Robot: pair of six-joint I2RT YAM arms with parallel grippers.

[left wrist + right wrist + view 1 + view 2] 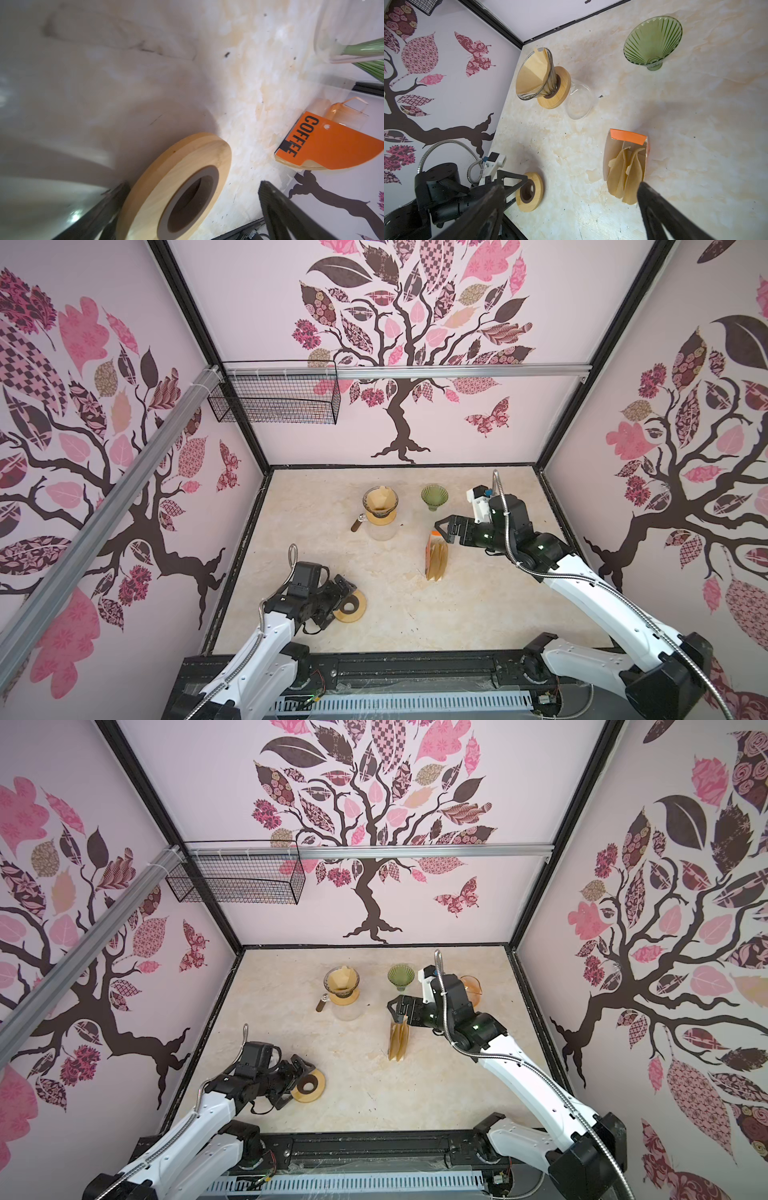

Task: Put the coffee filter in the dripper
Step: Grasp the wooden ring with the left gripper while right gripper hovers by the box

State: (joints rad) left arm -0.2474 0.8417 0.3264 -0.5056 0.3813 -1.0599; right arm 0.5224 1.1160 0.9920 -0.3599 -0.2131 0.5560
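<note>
A smoked-glass dripper (380, 499) (548, 83) stands in a wooden collar on a clear carafe (381, 531) at the back of the table, with a brown paper coffee filter (533, 70) seated inside it. Right of it stands a green ribbed glass dripper (434, 495) (652, 41), with nothing in it. An orange filter box (436, 556) (332, 143) lies open in mid-table, with several loose paper filters (625, 178) fanning out of it. My right gripper (442, 533) (394, 1011) (571, 186) hovers open over the box's far end, holding nothing.
A loose wooden ring (351, 605) (176, 180) lies flat at the front left. My left gripper (338, 599) (194, 185) is open with a finger on either side of it. An orange glass dripper (473, 986) stands behind the right arm. A wire basket (274, 402) hangs on the back wall.
</note>
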